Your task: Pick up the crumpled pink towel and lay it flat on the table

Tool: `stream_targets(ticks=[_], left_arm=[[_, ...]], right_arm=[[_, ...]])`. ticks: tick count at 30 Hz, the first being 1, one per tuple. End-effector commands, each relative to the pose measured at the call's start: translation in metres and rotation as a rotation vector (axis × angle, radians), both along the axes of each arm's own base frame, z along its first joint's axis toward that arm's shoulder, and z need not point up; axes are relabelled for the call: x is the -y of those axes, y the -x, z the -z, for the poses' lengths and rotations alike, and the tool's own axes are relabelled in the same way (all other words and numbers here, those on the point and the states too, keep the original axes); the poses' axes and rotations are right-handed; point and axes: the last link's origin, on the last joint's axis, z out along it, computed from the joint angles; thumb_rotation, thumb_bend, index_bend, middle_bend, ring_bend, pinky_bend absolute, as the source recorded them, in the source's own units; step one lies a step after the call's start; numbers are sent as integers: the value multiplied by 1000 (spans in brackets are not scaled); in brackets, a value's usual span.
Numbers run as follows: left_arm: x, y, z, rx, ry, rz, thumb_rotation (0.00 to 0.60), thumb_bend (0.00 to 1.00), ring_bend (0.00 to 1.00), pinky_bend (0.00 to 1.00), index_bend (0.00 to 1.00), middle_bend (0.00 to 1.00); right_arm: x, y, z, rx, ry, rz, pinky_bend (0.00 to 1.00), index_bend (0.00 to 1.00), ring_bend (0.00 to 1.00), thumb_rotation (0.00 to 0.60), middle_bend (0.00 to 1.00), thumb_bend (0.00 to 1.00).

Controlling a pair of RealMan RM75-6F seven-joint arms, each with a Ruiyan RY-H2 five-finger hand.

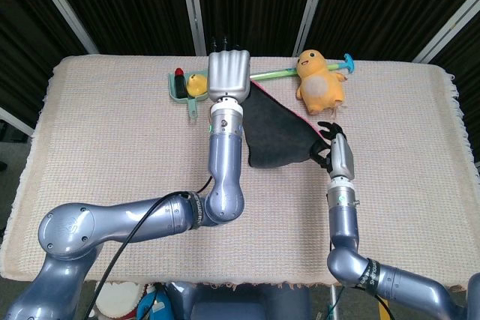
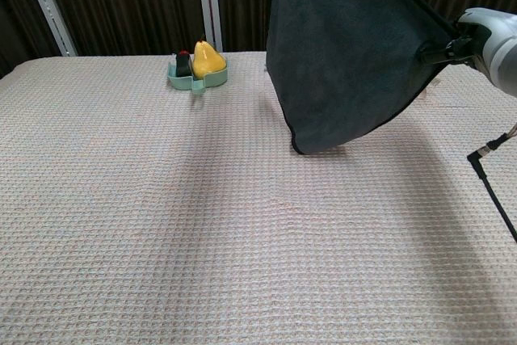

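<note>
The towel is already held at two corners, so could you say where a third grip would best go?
On the free bottom corner of the towel, from below and the front: it hangs off the table, clear of the left hand and right hand.

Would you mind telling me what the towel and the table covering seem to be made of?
The towel looks like soft microfibre or terry: matte, dark grey on the side showing, pink at its edge, draping in limp folds. The table covering looks like woven waffle-textured cloth, beige and matte, with a fringed edge.
</note>
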Motion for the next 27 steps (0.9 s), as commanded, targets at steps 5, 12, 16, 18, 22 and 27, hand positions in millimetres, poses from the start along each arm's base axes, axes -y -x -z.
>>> stream_targets(ticks=[5, 12, 16, 18, 22, 27], left_arm=[[9, 15, -3, 46, 29, 12, 600, 712, 32, 70, 919, 293], [18, 32, -12, 129, 47, 7, 600, 712, 32, 70, 919, 294], [21, 48, -16, 172, 54, -17, 600, 713, 45, 70, 919, 296], [22, 56, -16, 199, 61, -32, 600, 713, 45, 70, 919, 296], [23, 70, -18, 228, 56, -38, 600, 713, 45, 70, 919, 296], [23, 84, -19, 259, 46, -28, 600, 712, 45, 70, 919, 297]], right_arm=[[1, -2, -12, -14, 17, -30, 11, 659, 21, 600, 225, 720], [13, -14, -38, -36, 66, -81, 11, 658, 21, 600, 224, 720], [19, -22, -49, -58, 86, -105, 11, 659, 21, 600, 225, 720], [21, -26, -52, -72, 92, -116, 11, 659, 21, 600, 224, 720], [25, -34, -56, -97, 100, -136, 11, 658, 21, 600, 225, 720], [34, -42, -54, -123, 101, -141, 11, 659, 21, 600, 224, 720]])
